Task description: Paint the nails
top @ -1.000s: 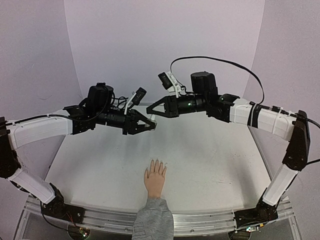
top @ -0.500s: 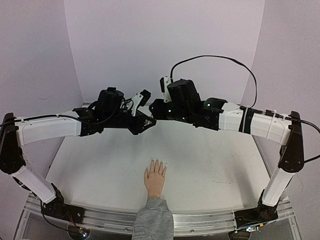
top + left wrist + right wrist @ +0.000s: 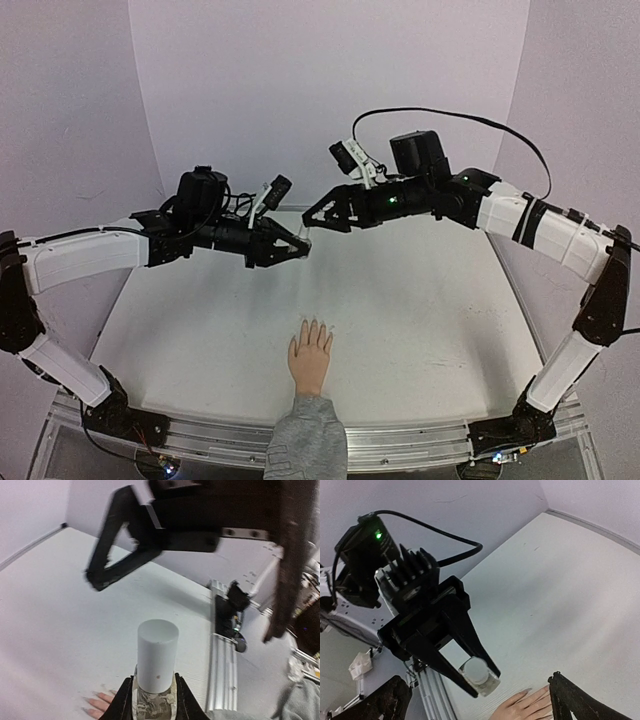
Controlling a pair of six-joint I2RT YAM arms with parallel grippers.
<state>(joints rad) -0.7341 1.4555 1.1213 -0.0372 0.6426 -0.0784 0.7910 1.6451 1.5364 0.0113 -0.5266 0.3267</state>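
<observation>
My left gripper (image 3: 298,247) hangs above the table's middle, shut on a small clear bottle (image 3: 150,702) with a tall white cap (image 3: 157,652). The cap points toward my right gripper (image 3: 310,218), which stands wide open just beyond it and touches nothing. In the right wrist view the bottle (image 3: 479,676) sits between the left arm's black fingers, with my own fingers (image 3: 570,700) spread far to either side. A small flesh-coloured hand (image 3: 310,358) with a grey sleeve (image 3: 308,440) lies flat near the front edge. Its pale nails (image 3: 315,324) point away from the bases, below both grippers.
The white table (image 3: 430,300) is walled by lilac panels at the back and sides. An aluminium rail (image 3: 420,440) runs along the near edge between the two arm bases. A black cable (image 3: 450,122) loops above the right arm.
My right gripper is still wide open. It rolled in close to the bottle's cap, then drew back up and to the right. The left gripper still holds the bottle.
</observation>
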